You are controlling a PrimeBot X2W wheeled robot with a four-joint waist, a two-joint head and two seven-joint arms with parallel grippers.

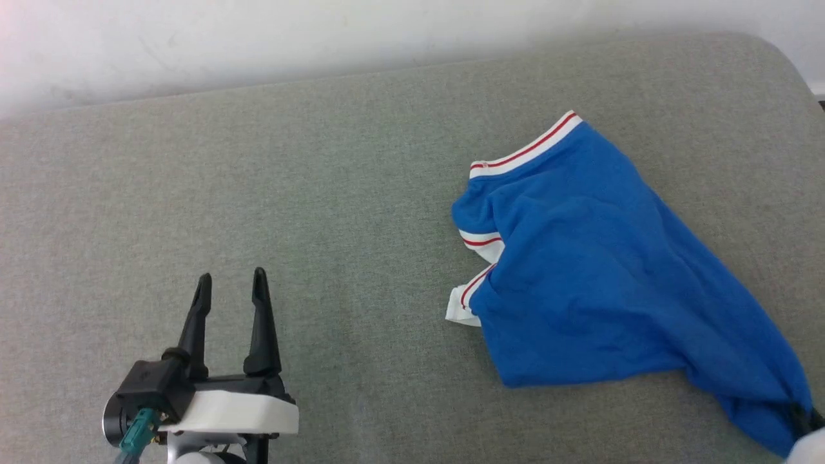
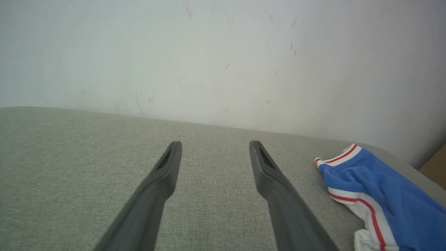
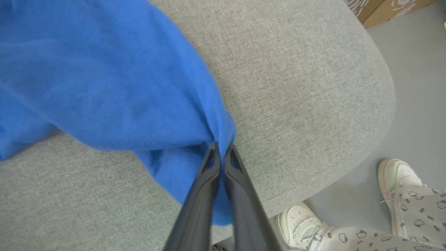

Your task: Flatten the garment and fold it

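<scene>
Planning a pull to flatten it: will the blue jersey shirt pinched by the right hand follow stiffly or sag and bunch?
Probably floppy: the bright blue jersey shirt with red-striped white trim fans in soft folds where the right hand pinches it. The textured grey fabric surface may grip it, so expect bunching.

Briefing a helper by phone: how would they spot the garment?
On the grey padded surface, look toward its right end. The garment lies crumpled there, one corner pinched by the right gripper. Nothing else is bright blue with red-striped white trim.

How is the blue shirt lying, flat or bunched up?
Bunched up: the shirt lies rumpled, one corner pinched by the right end effector.
</scene>
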